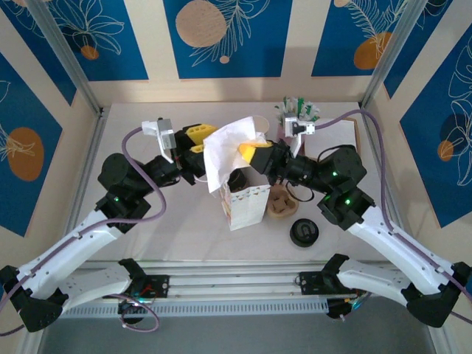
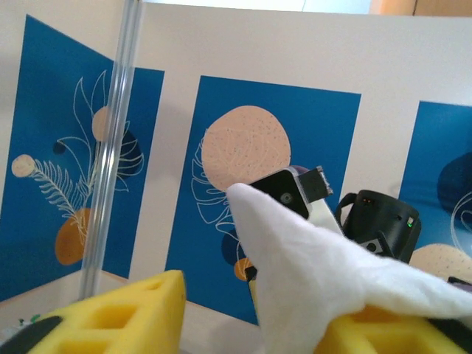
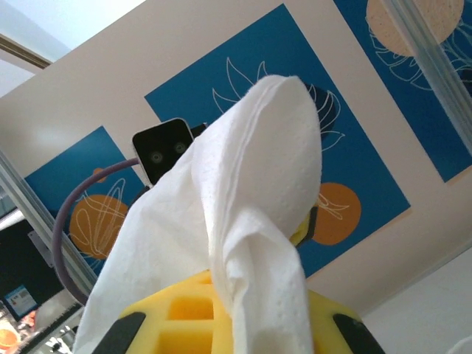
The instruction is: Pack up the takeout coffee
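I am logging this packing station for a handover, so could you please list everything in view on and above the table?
white tissue paper sheet: one, white, held up over the bag.
patterned paper gift bag: one, white with tan marks, upright at table centre.
dark object: one, black, in the bag's open top, mostly hidden, identity unclear.
round brown piece: one, brown, on the table just right of the bag.
flat round plastic lid: one, black, loose, near right of the bag.
small packets: several, green and white, far edge.
table: one, pale.
left gripper: one, yellow jaws apart, tissue draped on one.
right gripper: one, yellow jaws shut on the tissue.
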Robot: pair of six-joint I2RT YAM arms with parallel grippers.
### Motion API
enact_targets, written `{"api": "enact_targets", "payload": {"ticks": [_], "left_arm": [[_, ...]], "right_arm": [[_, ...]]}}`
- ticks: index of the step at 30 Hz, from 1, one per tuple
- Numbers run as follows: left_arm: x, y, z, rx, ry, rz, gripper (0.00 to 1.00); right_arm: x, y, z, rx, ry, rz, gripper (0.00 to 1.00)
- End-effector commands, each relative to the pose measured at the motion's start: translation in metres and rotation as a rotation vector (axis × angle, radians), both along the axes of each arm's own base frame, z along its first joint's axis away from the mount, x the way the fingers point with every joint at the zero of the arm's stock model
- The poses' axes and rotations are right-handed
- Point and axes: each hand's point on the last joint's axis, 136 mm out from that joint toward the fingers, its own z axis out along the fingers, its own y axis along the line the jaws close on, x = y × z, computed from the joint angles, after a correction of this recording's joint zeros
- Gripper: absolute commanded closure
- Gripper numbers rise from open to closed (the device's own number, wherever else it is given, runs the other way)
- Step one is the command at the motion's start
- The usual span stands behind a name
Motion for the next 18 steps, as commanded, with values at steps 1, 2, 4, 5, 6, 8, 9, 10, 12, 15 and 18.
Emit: {"api": "enact_targets", "payload": {"ticks": [1, 2, 4, 5, 6, 8, 9, 10, 12, 15, 18], "left_arm": [[-0.004, 0.002, 0.003, 0.004, -0.030, 0.009, 0.34], [-0.004, 0.001, -0.001, 0.021, -0.031, 0.010, 0.27], [-0.002, -0.002, -0.010, 0.060, -0.030, 0.012, 0.16], [-0.002, -0.004, -0.013, 0.079, -0.032, 0.011, 0.14], [-0.002, -0.006, -0.017, 0.105, -0.038, 0.008, 0.12], [-0.001, -0.010, -0.026, 0.167, -0.046, 0.008, 0.08], [-0.001, -0.013, -0.033, 0.207, -0.051, 0.008, 0.07], [0.000, -0.014, -0.040, 0.248, -0.061, 0.016, 0.07], [0.006, -0.013, -0.053, 0.315, -0.072, 0.059, 0.06], [0.027, 0.000, -0.066, 0.381, -0.067, 0.216, 0.05], [0.060, 0.027, -0.080, 0.431, 0.000, 0.458, 0.05]], "right_arm": [[-0.004, -0.020, 0.016, 0.006, -0.060, -0.102, 1.00], [0.000, -0.026, 0.015, -0.010, -0.049, -0.146, 1.00], [0.012, -0.044, 0.010, -0.067, 0.009, -0.279, 1.00], [0.017, -0.052, 0.006, -0.099, 0.035, -0.331, 1.00], [0.023, -0.062, 0.002, -0.137, 0.064, -0.396, 1.00], [0.033, -0.079, -0.008, -0.221, 0.114, -0.503, 1.00], [0.037, -0.087, -0.013, -0.266, 0.135, -0.552, 1.00], [0.041, -0.094, -0.018, -0.311, 0.147, -0.593, 1.00], [0.047, -0.105, -0.024, -0.391, 0.143, -0.662, 1.00], [0.057, -0.124, -0.032, -0.529, 0.137, -0.781, 1.00], [0.073, -0.149, -0.037, -0.702, 0.137, -0.944, 1.00]]}}
